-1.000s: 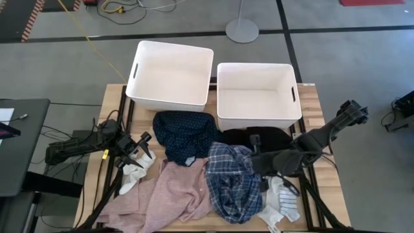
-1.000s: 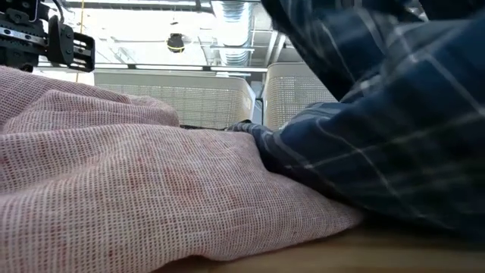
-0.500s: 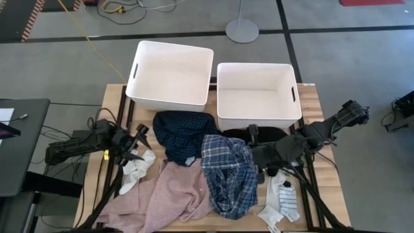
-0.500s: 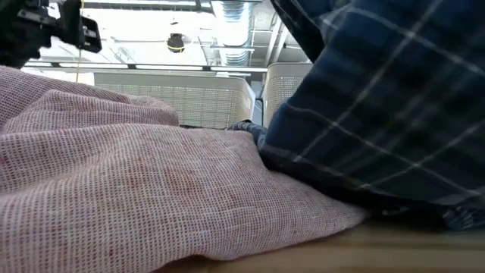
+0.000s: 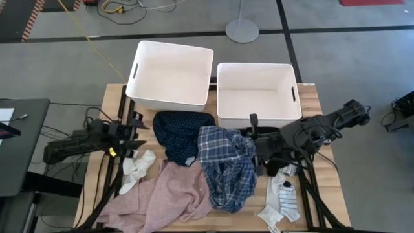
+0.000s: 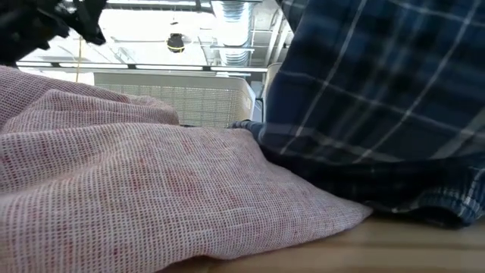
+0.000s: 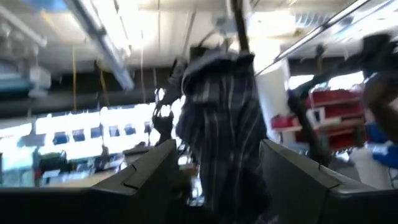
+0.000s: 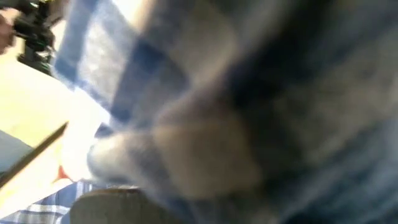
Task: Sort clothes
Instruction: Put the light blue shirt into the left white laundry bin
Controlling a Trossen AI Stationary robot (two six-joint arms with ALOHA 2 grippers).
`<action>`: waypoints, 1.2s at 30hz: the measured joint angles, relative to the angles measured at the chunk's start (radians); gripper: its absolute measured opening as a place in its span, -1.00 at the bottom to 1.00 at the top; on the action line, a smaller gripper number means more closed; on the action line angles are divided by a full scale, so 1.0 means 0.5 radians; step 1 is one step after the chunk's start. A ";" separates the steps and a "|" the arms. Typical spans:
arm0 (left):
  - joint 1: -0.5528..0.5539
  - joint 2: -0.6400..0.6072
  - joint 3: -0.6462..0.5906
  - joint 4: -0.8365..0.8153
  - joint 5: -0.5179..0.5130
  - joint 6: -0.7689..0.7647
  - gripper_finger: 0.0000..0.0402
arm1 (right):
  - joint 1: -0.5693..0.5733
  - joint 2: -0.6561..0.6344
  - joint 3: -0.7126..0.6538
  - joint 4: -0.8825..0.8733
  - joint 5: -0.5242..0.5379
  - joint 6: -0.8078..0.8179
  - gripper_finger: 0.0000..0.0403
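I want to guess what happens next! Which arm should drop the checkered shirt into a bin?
The right. Its gripper already holds the plaid shirt lifted beside the right bin. The left gripper is off at the table's left.

Two dark jointed arms — black cables trailing; yellow tag on left arm (image 5: pixel 77 145).

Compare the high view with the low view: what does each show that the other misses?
Only the high view shows the navy dotted fabric top, the white socks and the right claw at the blue-white plaid shirt. Only the low view shows that shirt's hem hanging just above the tabletop. Both show the pink woven shirt and the two white plastic bins.
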 joint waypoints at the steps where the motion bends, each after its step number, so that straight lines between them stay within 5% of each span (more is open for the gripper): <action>1: 0.000 0.058 0.000 0.007 -0.006 0.006 0.15 | -0.015 0.000 0.003 -0.001 0.000 -0.007 -0.95; 12: -0.079 0.998 0.387 0.246 0.047 0.106 0.43 | -0.242 0.000 0.008 0.253 -0.211 -0.197 -0.95; 24: -0.263 2.075 1.122 0.233 0.132 0.195 0.44 | -0.282 0.038 0.225 0.362 -0.262 -0.508 -0.95; 36: -0.350 2.790 1.743 0.221 0.243 0.122 0.44 | -0.287 0.207 0.409 0.195 -0.264 -0.586 -0.95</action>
